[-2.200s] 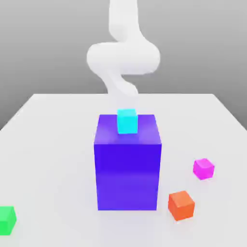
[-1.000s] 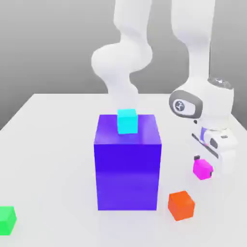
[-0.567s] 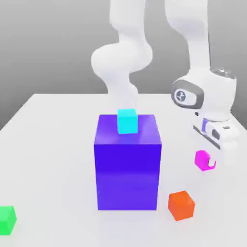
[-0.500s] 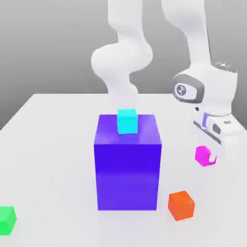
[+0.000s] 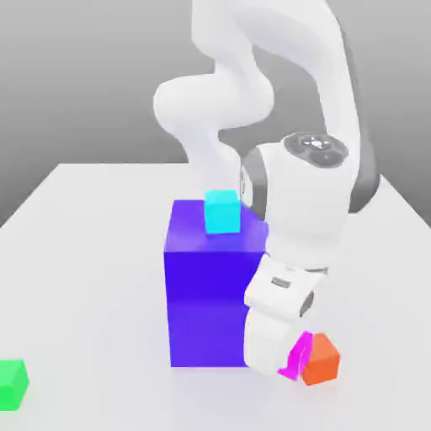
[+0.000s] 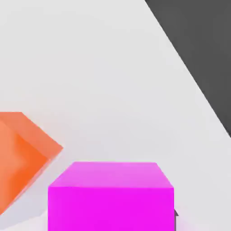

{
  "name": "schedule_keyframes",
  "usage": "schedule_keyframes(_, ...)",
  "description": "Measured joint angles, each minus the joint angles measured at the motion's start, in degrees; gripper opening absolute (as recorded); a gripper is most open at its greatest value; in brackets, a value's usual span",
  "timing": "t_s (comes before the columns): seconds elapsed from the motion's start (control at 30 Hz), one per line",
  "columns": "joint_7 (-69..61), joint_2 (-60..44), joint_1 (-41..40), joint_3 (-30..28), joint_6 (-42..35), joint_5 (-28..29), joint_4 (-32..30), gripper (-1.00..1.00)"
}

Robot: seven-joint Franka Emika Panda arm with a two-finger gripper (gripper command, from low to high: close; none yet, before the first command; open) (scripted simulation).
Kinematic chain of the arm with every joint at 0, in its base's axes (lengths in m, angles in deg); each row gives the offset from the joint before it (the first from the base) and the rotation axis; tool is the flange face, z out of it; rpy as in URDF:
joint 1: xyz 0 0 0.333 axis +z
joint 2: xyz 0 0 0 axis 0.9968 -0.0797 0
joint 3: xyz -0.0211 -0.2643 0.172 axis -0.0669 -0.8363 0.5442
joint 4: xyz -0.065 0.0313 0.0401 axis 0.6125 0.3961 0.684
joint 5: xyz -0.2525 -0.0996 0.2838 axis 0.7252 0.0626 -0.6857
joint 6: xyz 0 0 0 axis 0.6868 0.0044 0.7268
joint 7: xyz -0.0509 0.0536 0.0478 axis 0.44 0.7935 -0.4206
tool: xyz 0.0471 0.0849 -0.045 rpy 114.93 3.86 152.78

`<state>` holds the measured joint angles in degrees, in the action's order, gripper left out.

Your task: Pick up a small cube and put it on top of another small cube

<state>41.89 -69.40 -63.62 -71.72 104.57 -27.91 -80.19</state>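
Magenta cube [image 5: 296, 355] gripped, green cube [image 5: 12, 385] well apart at the lower left

Jaws of the gripper [image 5: 291, 358] are drawn in as far as the magenta cube lets them, closed on it. In the exterior view the cube sits tilted at the hand's lower end, low in the frame and right of centre. In the hand view its pink top and one brighter side face the camera.

Just beside it, toward the exterior view's right, is the orange cube [image 5: 321, 359], partly covered by the magenta one from that side. The hand view shows pale surface between the two, so they look apart, though how high the magenta cube hangs is hard to judge.

The white hand and arm [image 5: 307, 194] come down from the top of the frame, in front of the right part of the blue-violet block [image 5: 215, 303]. That block stands upright at the centre, with the cyan cube [image 5: 222, 212] showing at its top. The green cube is on the pale table [image 5: 93, 252], at the exterior view's lower left, cut by the frame edge, its top bare
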Motion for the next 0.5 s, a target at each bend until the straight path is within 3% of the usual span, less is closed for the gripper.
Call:
schedule_keyframes(0.27, 4.2, -5.4, -12.1, -10.2, -5.8, -6.2, 9.8, -1.00)
schedule_keyframes(0.4, 5.9, -5.8, -18.8, -15.1, -8.4, -10.4, 11.5, -1.00)
schedule_keyframes(0.5, 3.4, -10.5, -24.5, -13.6, -5.9, -16.8, 12.4, -1.00)
